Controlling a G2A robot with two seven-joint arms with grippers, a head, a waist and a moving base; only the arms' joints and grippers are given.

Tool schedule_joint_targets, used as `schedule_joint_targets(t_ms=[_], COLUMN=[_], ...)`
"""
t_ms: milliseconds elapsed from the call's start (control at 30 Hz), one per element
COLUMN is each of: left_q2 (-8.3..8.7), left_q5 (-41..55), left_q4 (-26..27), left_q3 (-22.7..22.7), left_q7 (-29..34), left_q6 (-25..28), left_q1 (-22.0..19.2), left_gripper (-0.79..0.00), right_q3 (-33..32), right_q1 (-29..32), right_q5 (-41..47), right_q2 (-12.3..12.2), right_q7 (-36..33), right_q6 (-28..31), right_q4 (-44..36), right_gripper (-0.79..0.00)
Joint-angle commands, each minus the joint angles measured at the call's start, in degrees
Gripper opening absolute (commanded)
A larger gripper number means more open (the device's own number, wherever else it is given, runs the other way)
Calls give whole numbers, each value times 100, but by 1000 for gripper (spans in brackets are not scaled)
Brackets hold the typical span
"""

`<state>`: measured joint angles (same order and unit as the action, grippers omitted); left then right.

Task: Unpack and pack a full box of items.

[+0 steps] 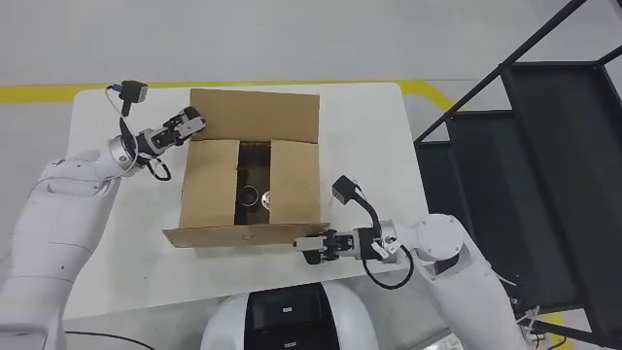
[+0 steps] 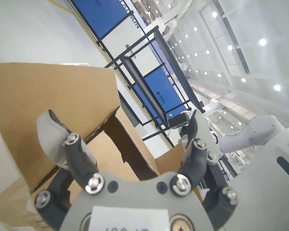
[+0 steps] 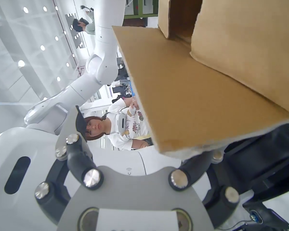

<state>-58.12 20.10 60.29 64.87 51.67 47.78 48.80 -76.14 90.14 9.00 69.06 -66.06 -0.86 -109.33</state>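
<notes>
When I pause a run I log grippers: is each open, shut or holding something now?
Left gripper: open, empty, by the cardboard box's far corner.
Right gripper: open, at the box's near flap.

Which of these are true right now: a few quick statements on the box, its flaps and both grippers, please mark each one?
1. The box stands on the white table. True.
2. The two side flaps meet and close the top completely. False: a gap runs between them, and items show inside.
3. The left gripper is open at the box's far left corner. True.
4. The right gripper is shut on an item taken from the box. False: it is open and holds nothing, at the edge of the near flap, which is folded outward.
</notes>
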Motion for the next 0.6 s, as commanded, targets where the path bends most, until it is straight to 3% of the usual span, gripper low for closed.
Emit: schedule_joint_targets(t_ms=[0,300,467,567], left_q2=[-1,17,-50,-131], left_q5=[-22,-638,-1504,-1958], left_q4=[-84,-699,-1204,-1456], left_q3=[75,461,351,172], left_q7=[-205,-1251,-2015,-2422], left_q6=[17,-89,-437,-369], left_q1=[-58,-481,-825,-983], left_gripper=[0,0,0,0], right_q3=[62,521,830,972], right_q1=[-142,-688,-961,-1082], right_q5=[99,-346,-560,-586], right_q2=[11,34,52,62], right_q7=[174,762,933,993], right_q6=[74,-58,-226,-264], right_q4=[116,423,550,621], right_gripper=[0,0,0,0])
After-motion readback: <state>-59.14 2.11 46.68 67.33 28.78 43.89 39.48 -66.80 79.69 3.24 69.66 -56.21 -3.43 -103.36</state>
